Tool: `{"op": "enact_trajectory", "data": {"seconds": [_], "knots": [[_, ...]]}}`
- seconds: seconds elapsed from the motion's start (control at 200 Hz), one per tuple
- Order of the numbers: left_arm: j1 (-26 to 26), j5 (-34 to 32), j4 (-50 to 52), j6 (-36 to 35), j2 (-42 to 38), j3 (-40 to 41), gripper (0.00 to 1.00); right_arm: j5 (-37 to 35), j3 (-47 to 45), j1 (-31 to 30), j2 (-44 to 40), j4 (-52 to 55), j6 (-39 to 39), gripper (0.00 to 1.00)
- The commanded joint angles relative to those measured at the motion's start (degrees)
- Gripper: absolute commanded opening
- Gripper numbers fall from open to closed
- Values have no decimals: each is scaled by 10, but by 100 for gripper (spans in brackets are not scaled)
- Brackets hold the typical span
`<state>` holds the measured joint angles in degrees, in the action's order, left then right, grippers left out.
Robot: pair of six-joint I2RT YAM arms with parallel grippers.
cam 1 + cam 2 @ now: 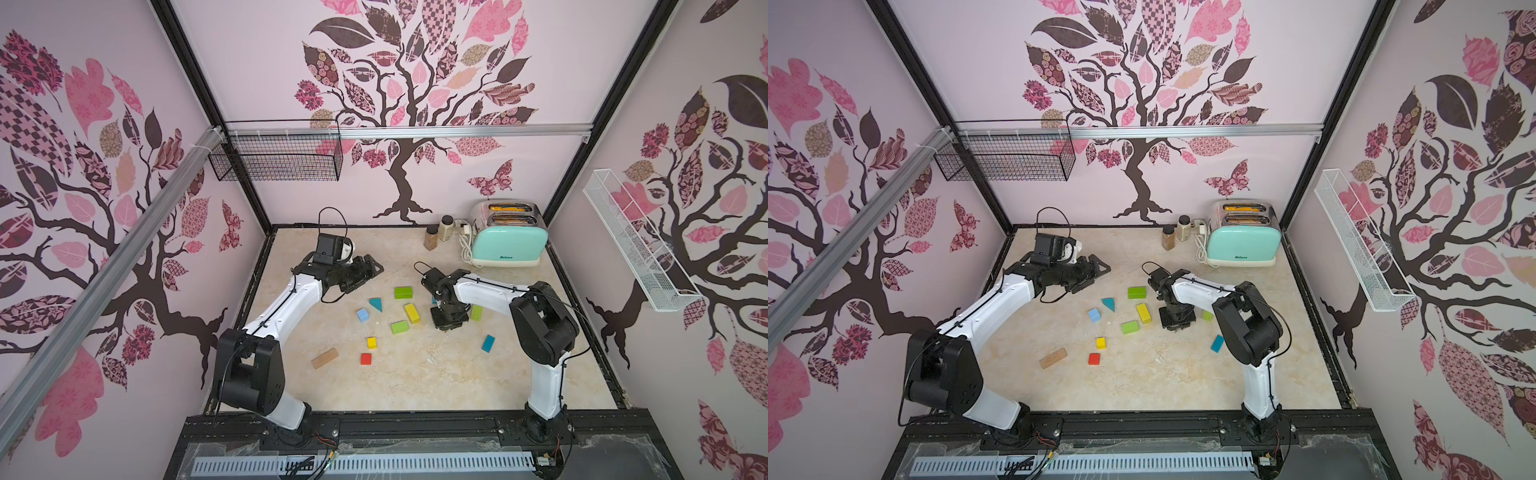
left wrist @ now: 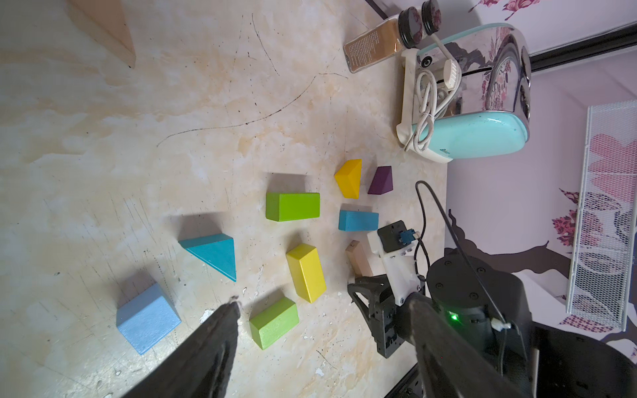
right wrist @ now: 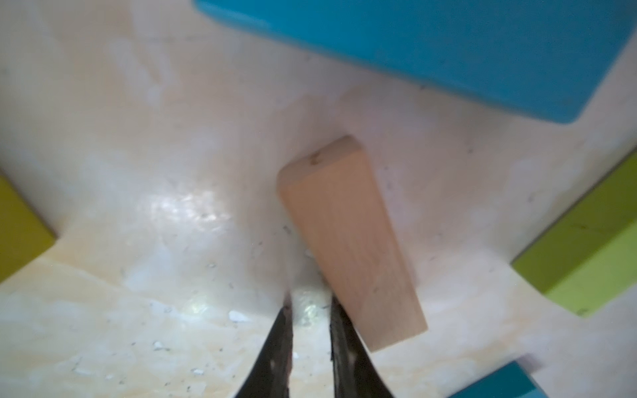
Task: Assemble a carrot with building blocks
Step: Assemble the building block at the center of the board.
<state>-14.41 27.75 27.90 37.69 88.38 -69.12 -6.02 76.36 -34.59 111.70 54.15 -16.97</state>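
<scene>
The toaster (image 1: 509, 247) is mint, the tabletop (image 1: 436, 374) marbled beige, the small cube (image 1: 365, 358) red.

Mint toaster (image 1: 510, 245) in the far right corner, two brown-lidded jars (image 1: 431, 239) just beside it, perhaps toast (image 1: 508, 206) inside.

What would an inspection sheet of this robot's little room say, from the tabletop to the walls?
Surface: marble-look tabletop, scratched, with white flecks.
Job's things: building blocks scattered singly, none stacked; no carrot begun.
Clutter: mint toaster and two spice jars at the back.
Grippers: left gripper fingers wide apart, holding nothing; right gripper down at the table, fingers nearly together, nothing between them, a tan block beside one finger.
Cables: white toaster cord bundled; black lead looping off the left wrist.
Surroundings: tree-patterned walls, black wire basket, white mesh shelf.
</scene>
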Motion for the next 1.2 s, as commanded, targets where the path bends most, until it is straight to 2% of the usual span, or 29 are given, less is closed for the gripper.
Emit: {"op": "enact_trajectory", "data": {"seconds": [0.0, 0.345, 0.505, 0.6, 0.665, 0.675, 0.69, 0.71, 0.86, 1.045, 1.195], "knots": [[3, 8, -6, -7, 11, -15, 83, -53, 17, 13, 0, -1, -15, 24], [6, 1, 7, -18, 18, -23, 83, -15, 27, 24, 10, -29, 2, 26], [11, -36, 47, -28, 3, -26, 84, 7, 40, 24, 17, -31, -3, 26], [24, -64, 71, -28, -23, -13, 85, 8, 44, 19, -14, -12, -1, 28], [41, -83, 87, -24, -48, 2, 87, 10, 45, 13, -44, -5, 3, 34], [44, -87, 90, -23, -51, 6, 89, 11, 46, 13, -47, -5, 4, 35], [49, -92, 95, -20, -58, 11, 96, 12, 47, 11, -52, -2, 6, 37], [55, -98, 99, -18, -67, 18, 98, 14, 49, 9, -57, 0, 7, 40], [88, -105, 150, -1, -123, 60, 98, 44, 74, -2, -77, 16, 8, 54], [89, -109, 239, 14, -185, 121, 97, 52, 119, -8, -92, 43, 15, 62], [88, -173, 300, 72, -226, 185, 95, 70, 138, -19, -92, 53, 29, 71]]}}
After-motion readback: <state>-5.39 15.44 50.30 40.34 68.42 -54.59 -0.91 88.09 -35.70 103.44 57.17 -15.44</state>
